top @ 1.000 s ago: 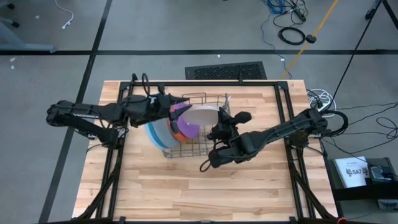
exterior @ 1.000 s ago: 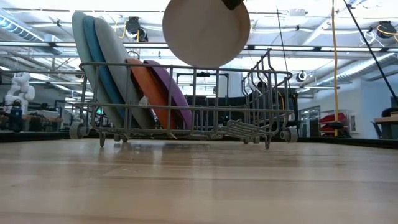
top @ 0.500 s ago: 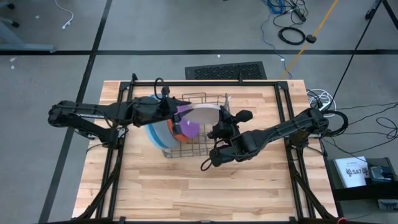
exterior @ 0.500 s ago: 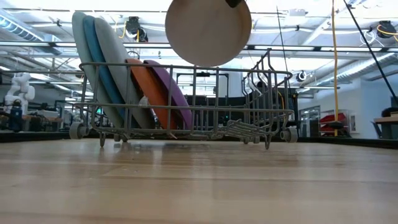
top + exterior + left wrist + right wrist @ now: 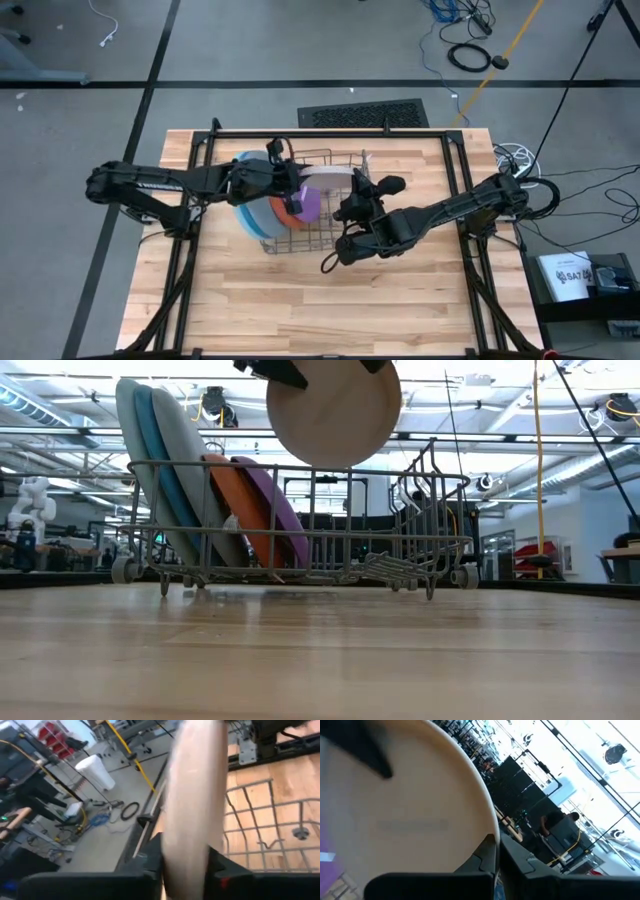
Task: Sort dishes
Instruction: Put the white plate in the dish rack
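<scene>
A pale grey plate (image 5: 333,410) hangs on edge above the wire dish rack (image 5: 300,565), and also shows in the high view (image 5: 327,180). My right gripper (image 5: 352,203) is shut on its rim at the side toward the table's right. My left gripper (image 5: 292,188) has come in from the left and is shut on the opposite rim (image 5: 187,865). Three large plates, pale blue (image 5: 128,450), blue (image 5: 152,460) and grey (image 5: 190,480), stand on edge in the rack's left end. An orange plate (image 5: 232,500) and a purple plate (image 5: 275,510) lean beside them. My left gripper has the plate's rim (image 5: 186,845) between its two fingers, one finger (image 5: 154,857) on each face. It comes level from the table's left. The plate stands on edge, clear of the rack. My right gripper pinches the plate's upper rim (image 5: 485,827) between its two fingers, reaching in from the table's right. The plate hangs upright below the fingers, above the rack's wires.
The rack stands on the wooden table (image 5: 300,300) at its middle, with raised wire tines (image 5: 425,470) at its right end. Black frame rails (image 5: 460,160) run along the table's edges. There is bare wood toward the near edge.
My left gripper has gone toward the table's right, up to the pale grey plate, and its fingers now stand on both faces of the rim. The plate has stayed nearly in place above the rack in my right gripper.
</scene>
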Motion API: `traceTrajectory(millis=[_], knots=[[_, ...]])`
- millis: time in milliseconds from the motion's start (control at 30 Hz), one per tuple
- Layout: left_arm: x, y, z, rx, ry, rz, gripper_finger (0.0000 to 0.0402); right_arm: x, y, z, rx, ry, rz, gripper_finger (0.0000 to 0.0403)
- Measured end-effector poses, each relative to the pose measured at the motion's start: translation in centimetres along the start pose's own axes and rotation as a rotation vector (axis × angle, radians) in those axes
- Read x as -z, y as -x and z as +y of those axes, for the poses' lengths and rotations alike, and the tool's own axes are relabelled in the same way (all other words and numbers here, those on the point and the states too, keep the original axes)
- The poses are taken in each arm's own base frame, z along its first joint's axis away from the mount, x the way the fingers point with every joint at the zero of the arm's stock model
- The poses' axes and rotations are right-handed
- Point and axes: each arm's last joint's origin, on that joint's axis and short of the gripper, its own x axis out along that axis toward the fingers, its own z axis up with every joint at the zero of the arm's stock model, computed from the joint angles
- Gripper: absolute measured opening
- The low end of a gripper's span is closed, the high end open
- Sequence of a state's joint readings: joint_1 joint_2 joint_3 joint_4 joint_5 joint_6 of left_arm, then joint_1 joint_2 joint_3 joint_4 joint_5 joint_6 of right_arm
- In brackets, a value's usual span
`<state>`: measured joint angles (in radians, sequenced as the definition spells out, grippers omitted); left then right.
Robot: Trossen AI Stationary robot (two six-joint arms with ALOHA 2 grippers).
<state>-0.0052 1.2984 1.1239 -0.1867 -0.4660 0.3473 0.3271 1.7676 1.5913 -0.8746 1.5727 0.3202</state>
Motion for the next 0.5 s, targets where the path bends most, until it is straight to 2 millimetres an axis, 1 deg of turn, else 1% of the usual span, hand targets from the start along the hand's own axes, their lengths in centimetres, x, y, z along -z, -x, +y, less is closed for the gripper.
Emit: traceTrajectory(millis=[67, 167, 300, 400, 500], knots=[[-0.5, 0.2, 0.3, -0.019, 0.003, -0.005, 0.0034, 0.0, 0.1, 0.0, 0.006, 0.004, -0.003, 0.0001], [-1.1, 0.5, 1.0, -0.017, -0.025, 0.012, 0.0032, 0.0, 0.1, 0.0, 0.005, -0.001, -0.003, 0.0001], [-1.6, 0.9, 1.6, -0.007, -0.163, 0.025, 0.0032, -0.1, 0.4, 0.0, -0.015, 0.001, -0.005, 0.0006], [-1.9, 1.1, 2.2, 0.023, -0.269, 0.030, 0.0032, -0.1, 1.1, 0.1, -0.037, 0.014, -0.017, 0.0023], [-1.9, 1.1, 2.7, 0.055, -0.351, 0.033, 0.0032, -0.1, 1.9, 0.2, -0.091, 0.026, -0.020, 0.0051]])
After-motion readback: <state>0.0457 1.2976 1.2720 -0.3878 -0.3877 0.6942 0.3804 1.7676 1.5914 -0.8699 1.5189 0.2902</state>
